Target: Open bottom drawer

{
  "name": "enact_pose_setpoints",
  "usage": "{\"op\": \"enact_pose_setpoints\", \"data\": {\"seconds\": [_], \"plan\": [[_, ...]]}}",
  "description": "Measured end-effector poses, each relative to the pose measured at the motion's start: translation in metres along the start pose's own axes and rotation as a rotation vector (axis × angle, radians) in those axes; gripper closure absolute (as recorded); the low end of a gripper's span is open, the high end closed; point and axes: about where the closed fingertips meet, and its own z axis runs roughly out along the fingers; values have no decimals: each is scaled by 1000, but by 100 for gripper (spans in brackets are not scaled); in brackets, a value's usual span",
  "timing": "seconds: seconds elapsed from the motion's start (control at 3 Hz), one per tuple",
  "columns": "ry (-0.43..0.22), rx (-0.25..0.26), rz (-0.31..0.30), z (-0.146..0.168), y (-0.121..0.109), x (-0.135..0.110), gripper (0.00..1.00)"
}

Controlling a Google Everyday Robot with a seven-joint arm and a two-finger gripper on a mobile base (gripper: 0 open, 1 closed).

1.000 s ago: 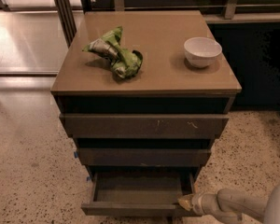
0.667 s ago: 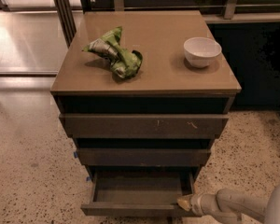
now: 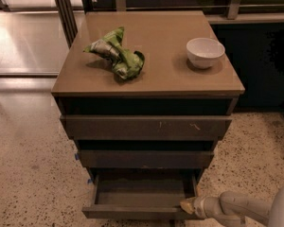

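Observation, camera view. The bottom drawer (image 3: 137, 212) of the 3-drawer cabinet (image 3: 61, 103) stands pulled out. Its flat front sits well forward of the middle drawer front (image 3: 142, 159), and the shallow box interior shows and looks empty.

The gripper (image 3: 188, 205) is low at the right front corner of the bottom drawer, touching or just beside the inner face of the front panel. The pale arm (image 3: 241, 207) reaches in from the lower right. Whether the gripper is open or closed on the panel edge cannot be told from this angle.

Change over the last 1 s: almost none. The drawer front lies at the same extension as 1 s ago and 0.7 s ago, and the gripper stays at the same corner. Pulling seems to have stopped or slowed to a crawl.

Judgement: the task looks essentially complete. The drawer is open by a clear margin, though whether it is at full travel cannot be told. What remains is likely release and withdrawal without nudging the front back in.

Other items: the top drawer front (image 3: 132, 127), with pale scratch marks, is shut or nearly shut. On the cabinet's top surface (image 3: 161, 82) lie a crumpled green packet (image 3: 114, 52) at the left and a white bowl (image 3: 205, 52) at the right, well apart.
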Motion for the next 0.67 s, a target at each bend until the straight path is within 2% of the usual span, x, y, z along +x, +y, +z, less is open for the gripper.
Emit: {"op": "enact_pose_setpoints", "data": {"seconds": [0.33,0.67], "plan": [[-11,9,-12,-1,2,-5,58],[-45,37,-35,-15,8,-25,35]]}}
